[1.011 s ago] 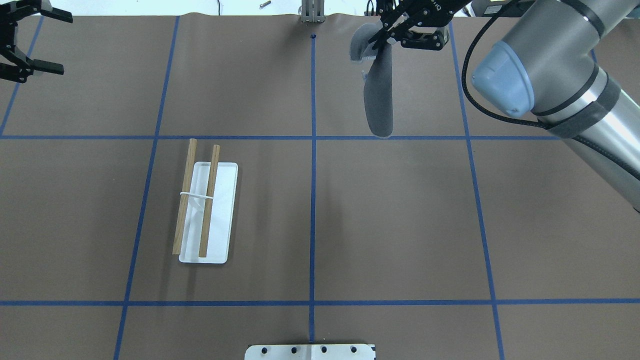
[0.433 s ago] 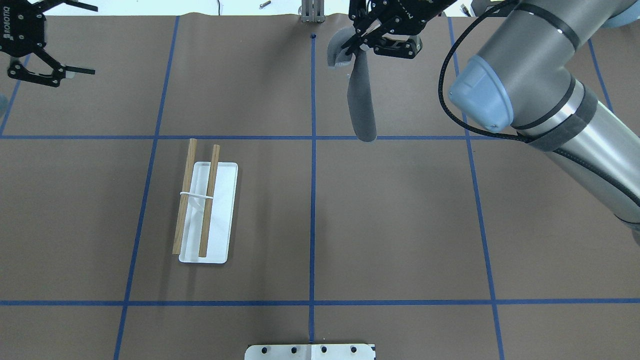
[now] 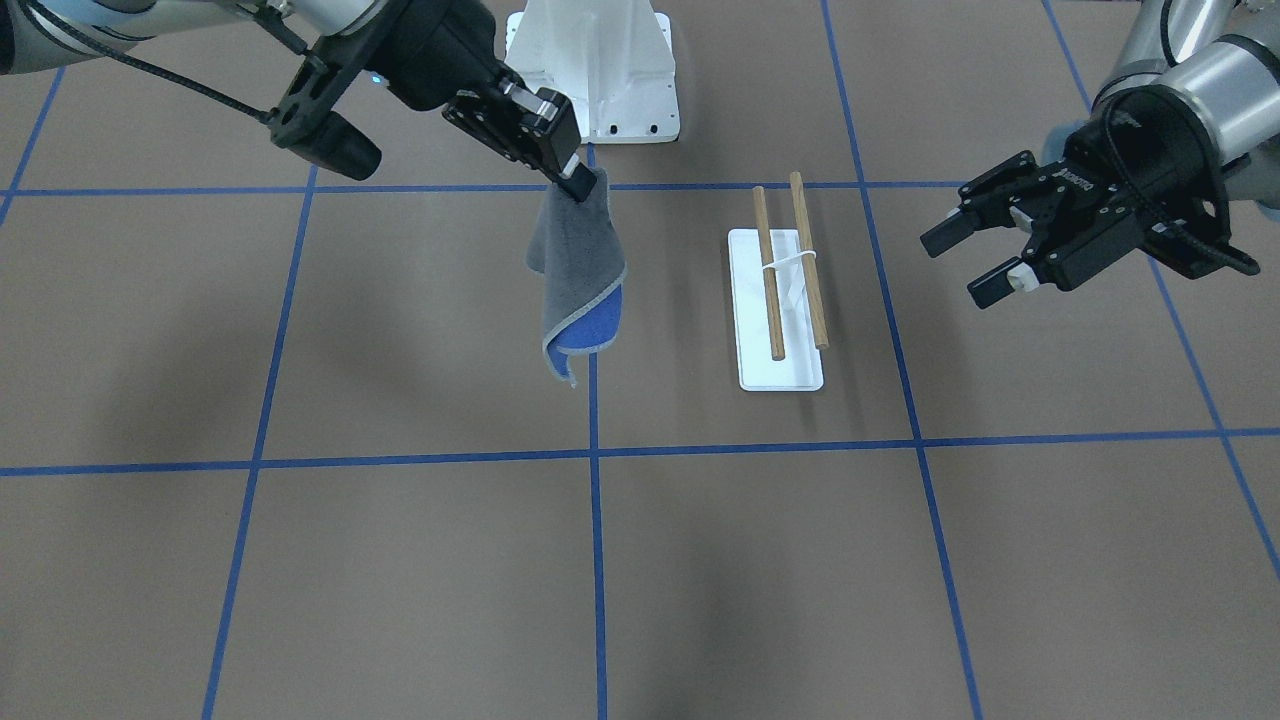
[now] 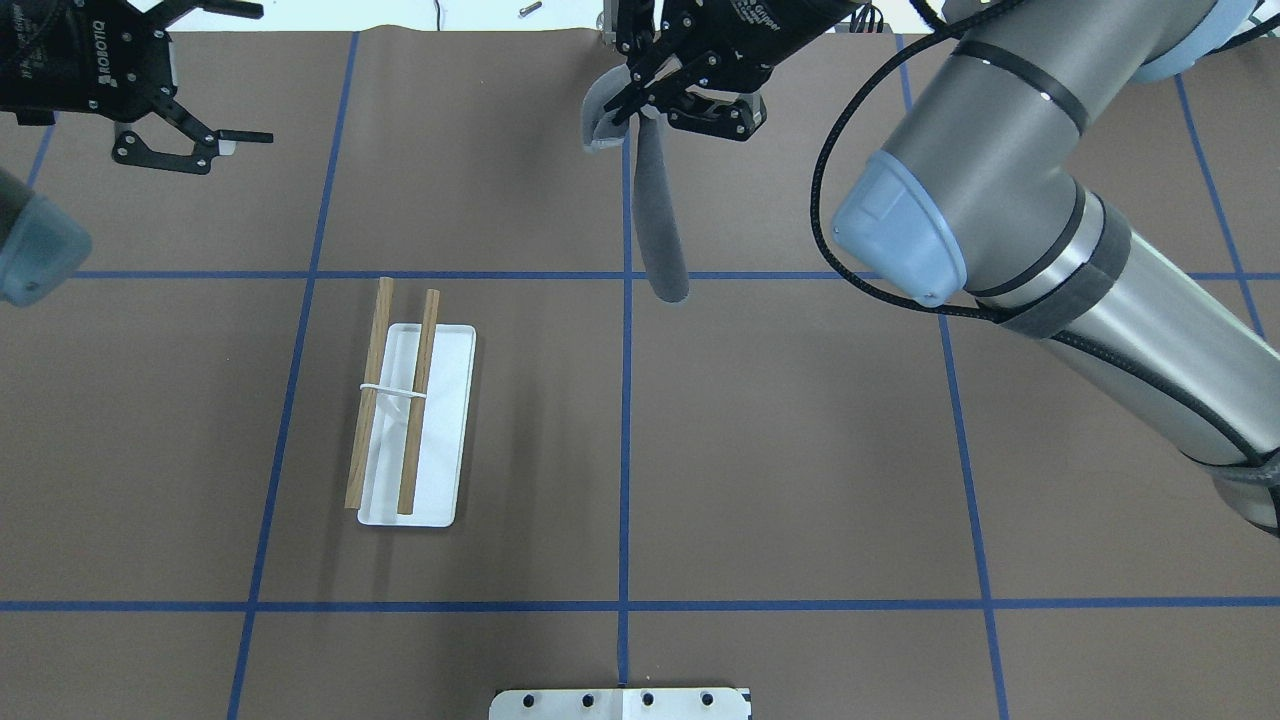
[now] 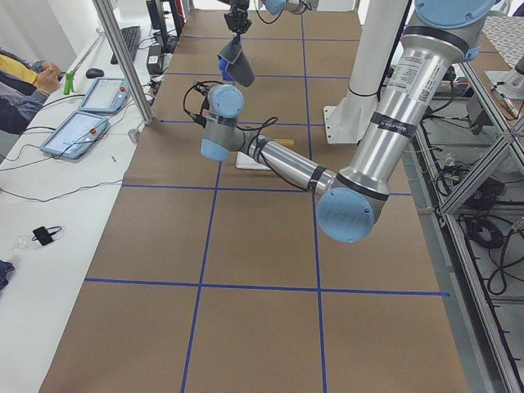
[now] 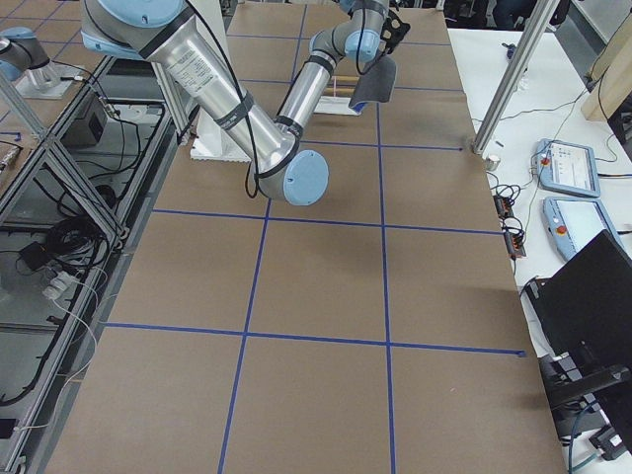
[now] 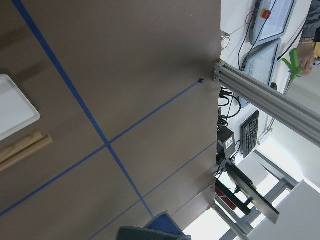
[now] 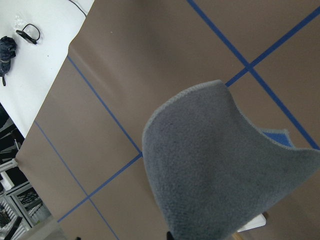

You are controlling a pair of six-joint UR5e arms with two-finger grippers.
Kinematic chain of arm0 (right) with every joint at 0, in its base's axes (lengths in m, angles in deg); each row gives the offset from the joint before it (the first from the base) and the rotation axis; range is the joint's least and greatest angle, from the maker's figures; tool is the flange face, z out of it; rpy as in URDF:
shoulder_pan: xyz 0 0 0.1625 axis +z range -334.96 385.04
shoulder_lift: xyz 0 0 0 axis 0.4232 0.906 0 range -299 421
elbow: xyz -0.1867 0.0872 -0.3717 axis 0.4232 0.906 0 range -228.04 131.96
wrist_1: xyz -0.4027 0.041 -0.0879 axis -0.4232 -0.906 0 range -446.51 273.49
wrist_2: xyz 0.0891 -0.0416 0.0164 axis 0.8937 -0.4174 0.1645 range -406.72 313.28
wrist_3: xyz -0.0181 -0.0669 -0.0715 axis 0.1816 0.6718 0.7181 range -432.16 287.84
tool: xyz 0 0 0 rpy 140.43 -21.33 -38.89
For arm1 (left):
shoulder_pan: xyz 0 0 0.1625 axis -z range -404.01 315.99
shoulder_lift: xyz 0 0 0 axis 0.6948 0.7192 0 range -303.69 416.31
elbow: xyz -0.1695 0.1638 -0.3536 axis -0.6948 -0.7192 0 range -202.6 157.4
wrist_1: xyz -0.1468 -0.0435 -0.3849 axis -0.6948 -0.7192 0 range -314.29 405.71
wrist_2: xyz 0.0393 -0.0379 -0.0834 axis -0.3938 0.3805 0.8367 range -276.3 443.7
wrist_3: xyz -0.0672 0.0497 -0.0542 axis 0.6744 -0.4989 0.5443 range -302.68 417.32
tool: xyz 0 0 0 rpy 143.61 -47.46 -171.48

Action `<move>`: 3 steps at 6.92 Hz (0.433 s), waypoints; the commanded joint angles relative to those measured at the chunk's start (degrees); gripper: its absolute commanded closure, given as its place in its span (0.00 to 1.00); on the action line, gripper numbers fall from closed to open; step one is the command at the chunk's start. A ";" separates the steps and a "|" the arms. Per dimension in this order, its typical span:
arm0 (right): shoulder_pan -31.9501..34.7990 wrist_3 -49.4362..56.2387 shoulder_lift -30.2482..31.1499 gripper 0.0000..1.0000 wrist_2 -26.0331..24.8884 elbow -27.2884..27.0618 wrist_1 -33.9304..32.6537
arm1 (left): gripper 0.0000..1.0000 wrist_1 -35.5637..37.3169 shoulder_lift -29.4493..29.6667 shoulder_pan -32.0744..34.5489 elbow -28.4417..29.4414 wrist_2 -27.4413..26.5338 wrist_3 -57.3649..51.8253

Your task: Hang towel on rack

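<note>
Front view: right tool [image 3: 575, 185] clamped on towel [image 3: 580, 265] top corner, cloth dangling above desk [image 3: 400, 560] centre. Left tool [image 3: 962, 268] spread wide, empty.
Overhead: towel far-centre, well apart from rack [image 4: 405, 400].
Judged: carry step. Next move: bring towel across over rods, lower, drape.

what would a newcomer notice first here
The grey towel, its blue underside showing, dangles in mid-air from the right gripper above the middle of the table. Beside it stands the small rack, two wooden rods on a white base, with nothing on it. The left gripper hovers open on the rack's other side.
</note>
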 commanded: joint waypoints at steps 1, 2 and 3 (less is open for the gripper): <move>-3.48 -3.96 -0.53 1.00 -4.13 0.08 4.66 | 0.02 -0.29 1.53 -4.45 -0.33 -4.97 3.93; -4.45 -3.96 -1.05 1.00 -5.88 0.08 4.67 | 0.02 -0.29 1.53 -5.69 -0.94 -4.99 4.11; -5.25 -3.96 -1.84 1.00 -6.42 0.26 4.67 | 0.02 -0.38 1.53 -7.09 -1.73 -6.12 4.12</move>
